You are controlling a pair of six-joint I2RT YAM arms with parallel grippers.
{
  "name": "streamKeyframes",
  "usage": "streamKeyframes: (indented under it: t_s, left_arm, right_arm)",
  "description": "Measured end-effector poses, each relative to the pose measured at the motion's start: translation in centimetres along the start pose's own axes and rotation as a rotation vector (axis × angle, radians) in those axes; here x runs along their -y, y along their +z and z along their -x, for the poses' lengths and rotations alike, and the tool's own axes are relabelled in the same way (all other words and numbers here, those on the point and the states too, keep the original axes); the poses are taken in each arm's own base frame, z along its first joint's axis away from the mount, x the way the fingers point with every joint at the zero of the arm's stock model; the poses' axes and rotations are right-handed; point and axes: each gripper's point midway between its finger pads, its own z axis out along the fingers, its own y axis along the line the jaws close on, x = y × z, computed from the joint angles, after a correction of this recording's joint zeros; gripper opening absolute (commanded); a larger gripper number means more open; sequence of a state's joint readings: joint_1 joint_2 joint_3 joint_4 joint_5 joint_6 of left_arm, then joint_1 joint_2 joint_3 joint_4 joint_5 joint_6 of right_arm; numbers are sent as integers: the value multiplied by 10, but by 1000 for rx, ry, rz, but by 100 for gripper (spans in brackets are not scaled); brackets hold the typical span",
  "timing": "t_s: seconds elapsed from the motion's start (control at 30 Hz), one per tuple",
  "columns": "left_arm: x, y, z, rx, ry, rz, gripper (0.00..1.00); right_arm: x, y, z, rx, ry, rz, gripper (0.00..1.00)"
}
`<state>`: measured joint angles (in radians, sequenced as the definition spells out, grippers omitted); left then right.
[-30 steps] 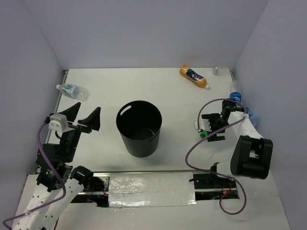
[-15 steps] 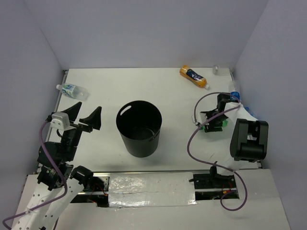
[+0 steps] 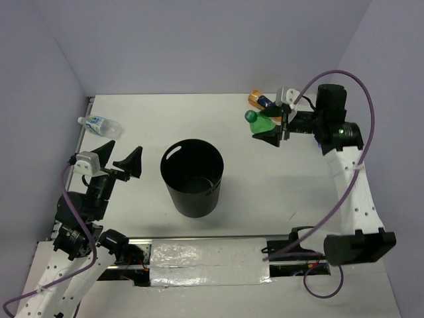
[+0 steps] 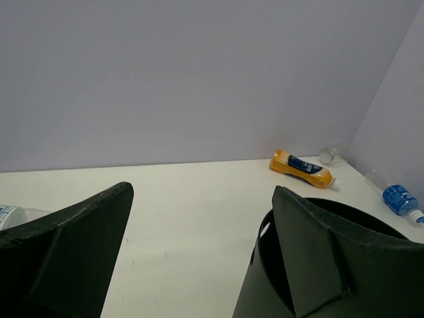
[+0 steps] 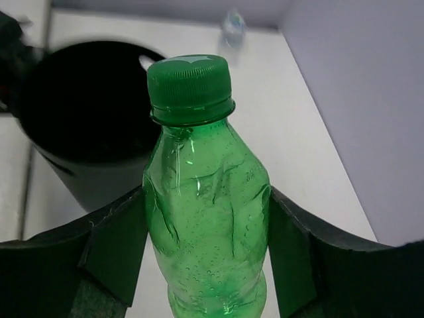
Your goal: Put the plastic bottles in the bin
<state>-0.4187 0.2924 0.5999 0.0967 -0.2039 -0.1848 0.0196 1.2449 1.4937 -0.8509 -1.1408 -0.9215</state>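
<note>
My right gripper [image 3: 267, 124] clamps the green bottle [image 3: 257, 120] above the far right of the worktop [image 3: 152, 119], my left gripper [image 3: 121, 156] hangs wide open near its left edge, and the black bin [image 3: 192, 195] stands centrally.

Bare table [image 3: 255, 182] between bin [image 3: 192, 177] and right gripper [image 3: 267, 126] gripping green bottle [image 3: 260, 122]; bin mouth uncovered. Orange bottle [image 4: 301, 167] just behind that gripper, left gripper [image 3: 119, 154] beside bin.
</note>
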Motion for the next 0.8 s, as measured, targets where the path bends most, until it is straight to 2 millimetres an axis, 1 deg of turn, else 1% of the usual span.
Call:
streamKeyframes:
  t_s: [0.03, 0.07, 0.17, 0.2, 0.27, 0.33, 0.37, 0.43, 0.5, 0.53, 0.6, 0.63, 0.73, 0.8]
  left_arm:
    - [-1, 1, -2, -6, 2, 3, 99]
    - [-1, 1, -3, -9, 3, 5, 99]
    - [-2, 3, -8, -27, 7, 8, 99]
    - [-2, 4, -10, -34, 8, 10, 99]
    - [-3, 5, -13, -48, 11, 14, 99]
    - [-4, 7, -18, -64, 15, 18, 99]
    - [-4, 7, -20, -71, 16, 19, 99]
    - [-5, 9, -24, -86, 19, 24, 99]
    - [-6, 11, -29, -103, 21, 29, 99]
    - [-6, 12, -32, -116, 21, 32, 99]
    - [-7, 14, -38, -142, 24, 39, 99]
    - [-8, 16, -40, -154, 22, 43, 99]
    - [-10, 20, -49, -191, 8, 62, 99]
    - [-13, 23, -54, -216, -7, 79, 99]
  right_arm:
    - [-8, 7, 19, 67, 17, 17, 29]
    - [-21, 15, 35, 129, 48, 48, 30]
    - [-60, 36, 77, 264, 159, 197, 32]
    - [-69, 44, 90, 294, 181, 245, 32]
    - [-84, 59, 109, 334, 219, 332, 34]
    - [-97, 75, 120, 349, 262, 394, 35]
    - [-101, 83, 121, 349, 284, 415, 39]
    - [-106, 102, 118, 339, 333, 436, 43]
    - [-104, 119, 110, 322, 372, 423, 53]
    - [-101, 127, 104, 316, 385, 402, 67]
    - [-101, 144, 82, 274, 434, 383, 85]
    - [-100, 151, 72, 252, 455, 370, 99]
    - [-98, 170, 47, 186, 490, 332, 100]
    - [-97, 174, 37, 150, 507, 313, 100]
